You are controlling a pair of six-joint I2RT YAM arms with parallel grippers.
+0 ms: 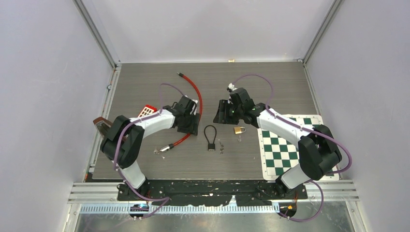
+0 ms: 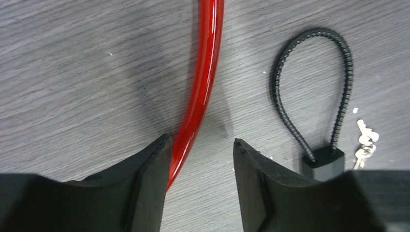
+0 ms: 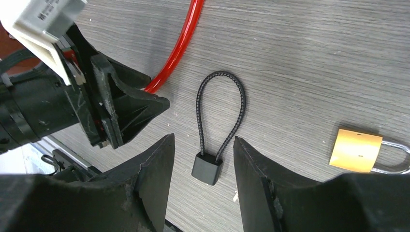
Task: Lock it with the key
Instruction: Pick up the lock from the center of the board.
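Step in hand, by my reading: approach only, nothing grasped. Left gripper (image 2: 200, 145) sat low over the table, jaws apart and straddling the glossy red plastic-coated cable (image 2: 208, 63). The cable lay against the inner face of one finger with a clear gap to the other, so it was not clamped. Right gripper (image 3: 203, 140) hovered above the black ribbed cable-loop lock (image 3: 208, 169), jaws apart, nothing between them. That lock lay flat mid-table between the two grippers, loop pointing away from the arm bases. The small silver keys (image 1: 221, 146) lay just beside its body, untouched. A square brass padlock with steel shackle (image 3: 355, 151) lay to its right; shackle state could not be told. Which lock the task means was not settled; keys lay by the red cable and the brass padlock too. Next move likely has the left gripper close on the red cable. Surface: dark grey wood-grain tabletop (image 1: 145, 82), with a green-and-white chequered mat (image 1: 285, 150) at the right near edge. Enclosure: plain pale walls, aluminium rails at the corners.
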